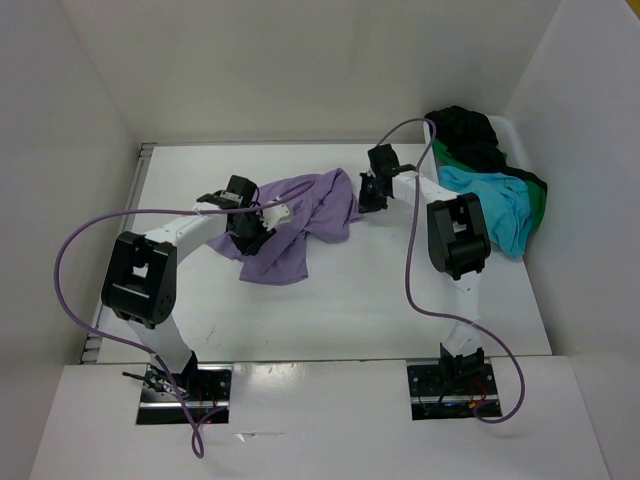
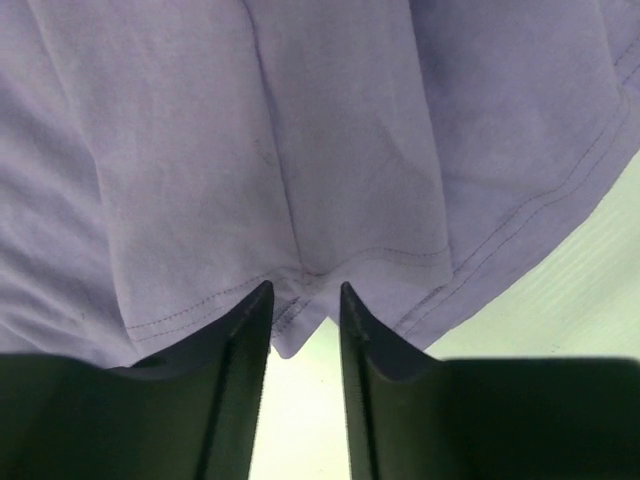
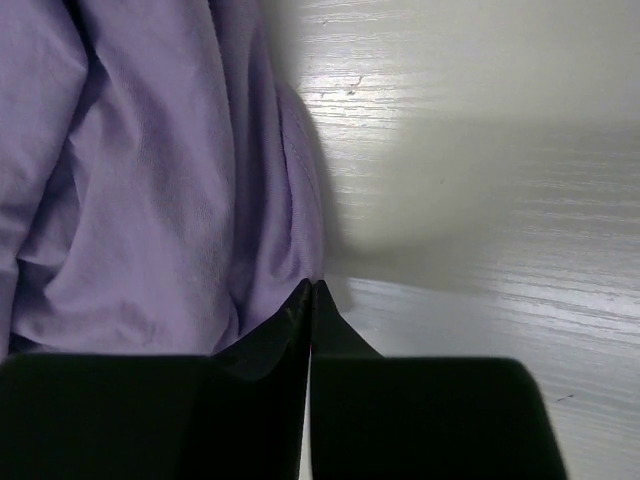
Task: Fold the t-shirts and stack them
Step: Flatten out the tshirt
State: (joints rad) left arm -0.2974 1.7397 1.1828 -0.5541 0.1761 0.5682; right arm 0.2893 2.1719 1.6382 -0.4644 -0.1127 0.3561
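Pinching, seemingly, crumpled soft lavender shirt (image 3: 150,200): right hand (image 3: 311,288).

Top view: the left arm (image 1: 185,228) covered part of the lavender shirt (image 1: 300,225) at its wrist and hid the fingertips of the left gripper (image 1: 250,238). At the far right corner of the table (image 1: 350,320), the green shirt (image 1: 538,205) showed only as a rim under the turquoise shirt (image 1: 490,200) and the black shirt (image 1: 465,130). The elbow of the right arm (image 1: 458,240) covered the turquoise shirt's near left part. Both wrist views cropped the lavender shirt at their edges. Whether the closed right gripper (image 3: 311,295) pinched cloth could not be determined.
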